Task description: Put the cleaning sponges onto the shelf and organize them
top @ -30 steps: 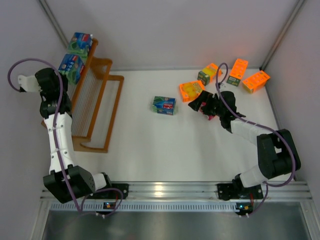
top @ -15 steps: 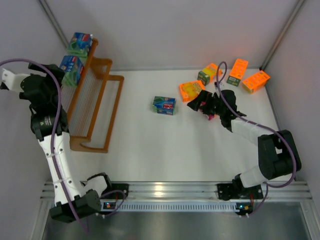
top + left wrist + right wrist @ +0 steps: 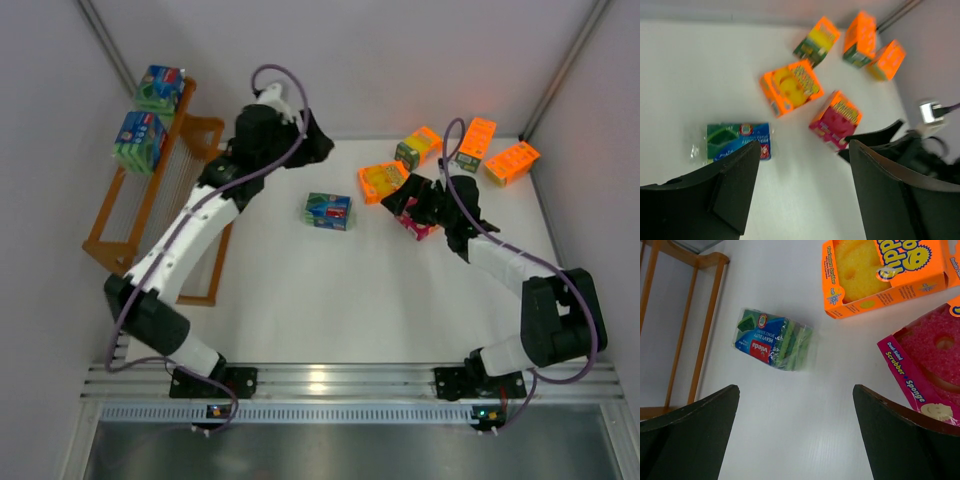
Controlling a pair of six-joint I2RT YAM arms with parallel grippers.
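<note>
Left gripper [image 3: 805,146] jaws apart, empty; blue pack [image 3: 735,142] at 9 o'clock. Right gripper [image 3: 795,390] apart, empty; pink pack [image 3: 927,360] at 3 o'clock.

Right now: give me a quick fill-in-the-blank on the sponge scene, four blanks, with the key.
The shelf holds ___ blue-green packs.
A third blue-green pack lies on the ___.
The left hand and right hand are both ___.
The pink sponge box lies nearest the ___ hand.
Missing words: two; table; open; right.
</note>
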